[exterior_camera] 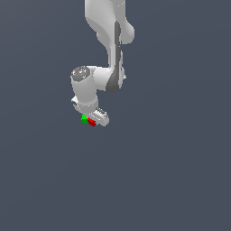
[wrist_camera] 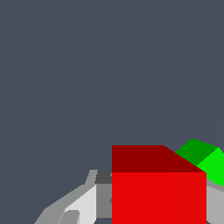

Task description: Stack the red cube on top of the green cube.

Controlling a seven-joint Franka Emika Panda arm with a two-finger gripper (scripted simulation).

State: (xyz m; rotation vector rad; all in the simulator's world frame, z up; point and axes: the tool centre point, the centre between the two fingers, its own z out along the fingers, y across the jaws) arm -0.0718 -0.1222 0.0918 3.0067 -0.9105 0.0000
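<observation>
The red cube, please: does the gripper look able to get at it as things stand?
Probably yes. The gripper is already down at the red cube, which fills the space between the fingers in the wrist view. The green cube sits just beside it, so clearance is tight.

A smooth white arm (exterior_camera: 106,27) is being shown with dark grey joint seams, a speckled grey cap, and a white gripper (exterior_camera: 95,118).

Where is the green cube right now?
In the exterior view the green cube sits just below the arm's wrist, directly on the exterior view's left of the red cube, beside the gripper.
</observation>
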